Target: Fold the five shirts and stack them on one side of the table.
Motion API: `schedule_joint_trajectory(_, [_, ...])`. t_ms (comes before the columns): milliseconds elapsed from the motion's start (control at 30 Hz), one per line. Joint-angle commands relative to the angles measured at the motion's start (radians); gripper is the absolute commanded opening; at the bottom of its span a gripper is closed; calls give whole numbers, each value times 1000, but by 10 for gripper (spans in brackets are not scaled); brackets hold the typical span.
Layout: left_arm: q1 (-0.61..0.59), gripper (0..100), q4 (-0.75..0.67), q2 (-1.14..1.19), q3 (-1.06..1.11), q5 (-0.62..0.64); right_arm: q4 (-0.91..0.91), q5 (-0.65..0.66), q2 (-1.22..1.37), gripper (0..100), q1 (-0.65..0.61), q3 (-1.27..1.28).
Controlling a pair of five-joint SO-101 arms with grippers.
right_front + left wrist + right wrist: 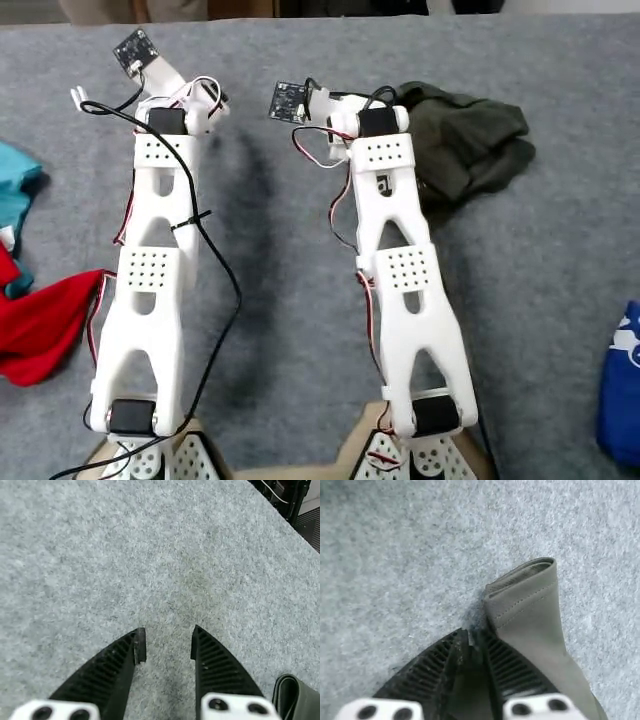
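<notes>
A dark olive shirt [470, 140] lies crumpled at the back of the grey table, just right of the right arm's wrist. My right gripper [476, 635] is shut on a fold of this olive shirt [530, 610], and a hemmed edge sticks out past the fingertips onto the felt. In the high view the right gripper [338, 112] sits at the shirt's left edge. My left gripper [167, 645] is open over bare grey felt, holding nothing. It is at the back left [192, 100]. A dark olive fold [295, 695] shows beside the left gripper.
A red shirt [45, 320] and a teal shirt [15, 190] lie at the table's left edge. A blue shirt [620, 380] lies at the right edge. Bare grey felt [280, 300] runs between the two arms. Black equipment [295, 500] stands beyond the table's far edge.
</notes>
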Motion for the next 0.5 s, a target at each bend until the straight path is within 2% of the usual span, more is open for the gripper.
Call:
schedule_joint_trajectory(0, [3,164,3,-21,-49,-9,-25,12,-124,88,-12,-44])
schedule_joint_trajectory(467, [5,164,3,-21,-49,-9,-91,14,-174,90,-41,-44])
